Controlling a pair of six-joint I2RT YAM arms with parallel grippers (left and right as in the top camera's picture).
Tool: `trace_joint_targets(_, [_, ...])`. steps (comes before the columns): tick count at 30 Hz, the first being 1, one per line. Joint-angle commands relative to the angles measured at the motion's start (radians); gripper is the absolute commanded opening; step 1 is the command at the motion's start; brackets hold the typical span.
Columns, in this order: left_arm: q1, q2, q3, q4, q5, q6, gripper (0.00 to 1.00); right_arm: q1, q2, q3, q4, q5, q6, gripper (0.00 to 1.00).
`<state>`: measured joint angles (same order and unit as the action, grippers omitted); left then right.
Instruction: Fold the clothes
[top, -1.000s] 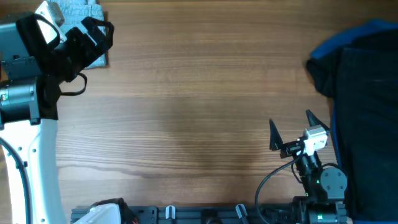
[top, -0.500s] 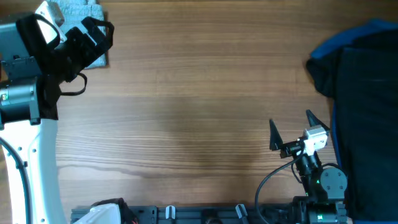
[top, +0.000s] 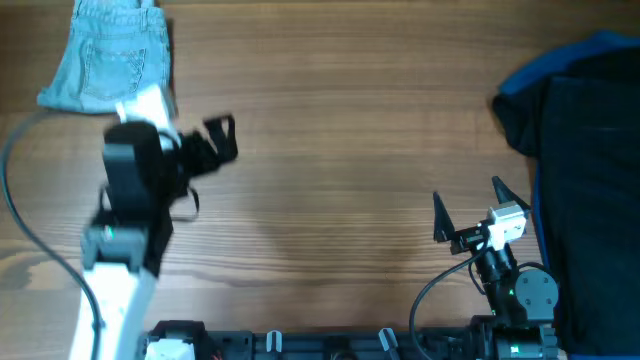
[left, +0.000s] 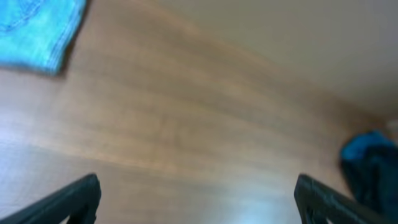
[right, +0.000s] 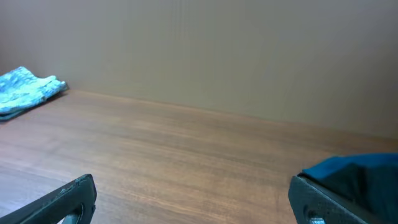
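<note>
Left gripper (top: 224, 138) moved off the far-left corner toward mid-table, jaws wide apart, empty, denim shorts (top: 110, 55) now uncovered, flat at the far-left edge, right gripper (top: 467, 195) unmoved, jaws apart, empty, black and blue garments (top: 585, 140) heaped at right.

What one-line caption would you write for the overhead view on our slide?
Denim shorts far-left on the table, black and blue garments heaped right; left gripper and right gripper open, empty.

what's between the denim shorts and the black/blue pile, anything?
Nothing. Only bare wood tabletop separates the denim shorts from the black and blue pile at the right edge; the overhead view shows the whole stretch.
</note>
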<state>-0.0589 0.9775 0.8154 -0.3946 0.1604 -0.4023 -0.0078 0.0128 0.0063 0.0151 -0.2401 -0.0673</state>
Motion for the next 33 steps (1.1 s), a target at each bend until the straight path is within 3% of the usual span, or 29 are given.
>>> trace_joint_targets(1, [0.0, -0.205, -0.267, 0.125, -0.023, 0.033, 1.0, -0.005, -0.008, -0.001, 0.006, -0.013, -0.011, 1.0])
trace_joint_targets(5, [0.0, -0.52, -0.543, 0.251, -0.024, 0.033, 1.0, -0.005, -0.008, -0.001, 0.006, -0.013, -0.011, 1.0])
trace_joint_targets(9, [0.0, -0.775, -0.672, 0.264, -0.024, 0.037, 1.0, -0.005, -0.008, -0.001, 0.006, -0.013, -0.011, 0.99])
trace_joint_targets(15, [0.001, -0.78, -0.692, 0.305, -0.026, 0.059, 1.0, -0.005, -0.008, -0.001, 0.006, -0.013, -0.011, 1.0])
trace_joint_targets(25, [0.051, -0.975, -0.809, 0.332, -0.031, 0.06, 1.0, -0.005, -0.008, -0.001, 0.006, -0.013, -0.011, 1.0])
trace_joint_targets(30, [0.057, -0.975, -0.809, 0.331, -0.031, 0.213, 1.0, -0.005, -0.008, -0.001, 0.006, -0.013, -0.011, 1.0])
trace_joint_targets(33, [0.084, -0.975, -0.809, 0.329, -0.023, 0.214, 1.0, -0.005, -0.008, -0.001, 0.006, -0.013, -0.011, 1.0])
